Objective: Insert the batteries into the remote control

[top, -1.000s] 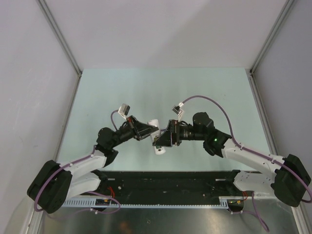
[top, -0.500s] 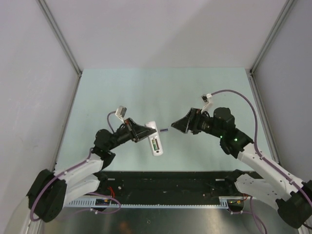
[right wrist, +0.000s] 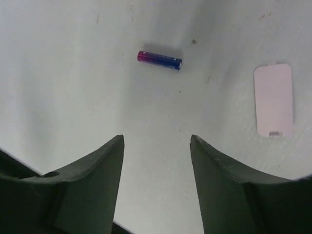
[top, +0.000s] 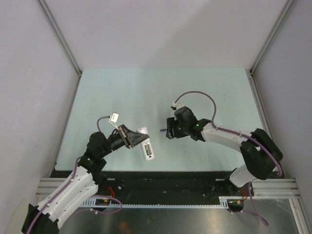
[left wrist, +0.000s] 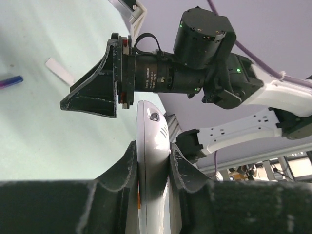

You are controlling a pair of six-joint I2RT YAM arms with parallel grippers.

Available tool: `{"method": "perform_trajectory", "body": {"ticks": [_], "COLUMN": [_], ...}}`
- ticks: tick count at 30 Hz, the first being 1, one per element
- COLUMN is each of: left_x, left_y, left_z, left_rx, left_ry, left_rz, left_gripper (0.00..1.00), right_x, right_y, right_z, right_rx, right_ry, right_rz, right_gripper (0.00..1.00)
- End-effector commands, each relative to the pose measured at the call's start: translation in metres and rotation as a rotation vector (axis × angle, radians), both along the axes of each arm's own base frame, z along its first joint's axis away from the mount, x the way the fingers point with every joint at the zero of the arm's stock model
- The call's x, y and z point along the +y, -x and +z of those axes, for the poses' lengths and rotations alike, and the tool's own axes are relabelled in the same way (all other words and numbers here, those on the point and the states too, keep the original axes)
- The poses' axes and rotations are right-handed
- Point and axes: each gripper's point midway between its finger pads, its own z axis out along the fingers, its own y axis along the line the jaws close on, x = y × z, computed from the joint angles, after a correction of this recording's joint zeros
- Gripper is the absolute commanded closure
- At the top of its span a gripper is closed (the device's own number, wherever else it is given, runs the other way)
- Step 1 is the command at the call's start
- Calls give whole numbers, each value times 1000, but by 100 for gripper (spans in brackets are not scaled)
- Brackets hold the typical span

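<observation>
The battery [right wrist: 159, 60] is dark blue with a magenta end, the remote control [left wrist: 153, 161] is white, the cover [right wrist: 274, 100] pale pinkish white, the table [top: 146, 92] pale green.

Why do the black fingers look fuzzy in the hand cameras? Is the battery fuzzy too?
Right wrist view: right fingers, near the lens, look soft and dark; battery sharp. Left wrist view: left fingers soft too; battery slightly blurred at the edge.

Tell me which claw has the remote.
The left claw, shut on the white remote; the right claw is open and empty, above the purple-blue battery.
</observation>
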Motion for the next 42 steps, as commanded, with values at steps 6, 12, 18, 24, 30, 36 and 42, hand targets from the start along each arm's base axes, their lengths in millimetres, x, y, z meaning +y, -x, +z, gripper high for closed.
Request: {"method": "perform_trajectory", "body": {"ticks": [6,12,18,24,30,36,42], "left_x": [7,9,8,8,8,8,9], "left_y": [-1,0,0,0,0,0,1], "left_z": [11,10,13,13,12,11,13], "left_rx": [-77,-82,-98,-93,-89,-83,-90], "left_ry": [-37,-41,-44,-43,-42,-42,-36], "left_rz": [32,37,30,34,31,34,31], "left_gripper": [100,100,100,100,100,100,100], "right_x": [31,29,36,40,46,42,39], "right_y": [-45,-56,-61,-67,-61,-63,-65], "right_z": [0,-14,-26,-33,-45,-51,-53], "right_rx": [-215,-199,-192,-134,-121,-108,-103], "right_ry": [208,264,270,253,271,279,291], "right_rz": [46,35,100,14,-17,-55,-79], "right_gripper": [34,24,26,22,23,28,34]}}
